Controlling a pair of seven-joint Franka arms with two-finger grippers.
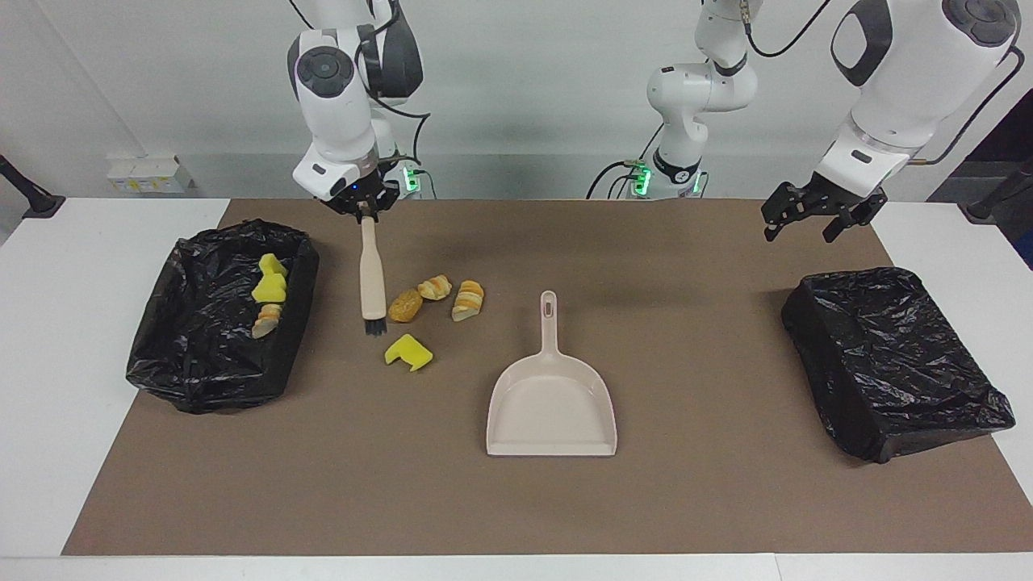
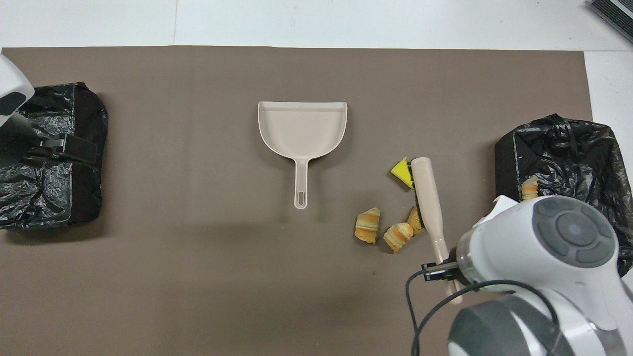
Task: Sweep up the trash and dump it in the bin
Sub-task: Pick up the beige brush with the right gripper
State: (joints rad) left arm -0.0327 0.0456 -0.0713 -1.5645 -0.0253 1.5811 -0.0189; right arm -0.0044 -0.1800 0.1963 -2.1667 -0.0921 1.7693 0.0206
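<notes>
Left of centre in the facing view, your right gripper (image 1: 357,211) clenches the brush (image 1: 371,278) beside the trash (image 1: 436,300), the left gripper (image 1: 815,219) waits released, and a hard stroke could scatter scraps past the dustpan (image 1: 552,407).

Three bread pieces (image 1: 436,297) and a yellow sponge (image 1: 408,352) lie on the mat.

You're looking from high across the table, facing both robots, whole brown mat (image 1: 726,266) in frame. Now you're high above the robots' end, staring steeply down, closer in. Both views share the beige plastic dustpan (image 1: 551,403) (image 2: 302,129).
</notes>
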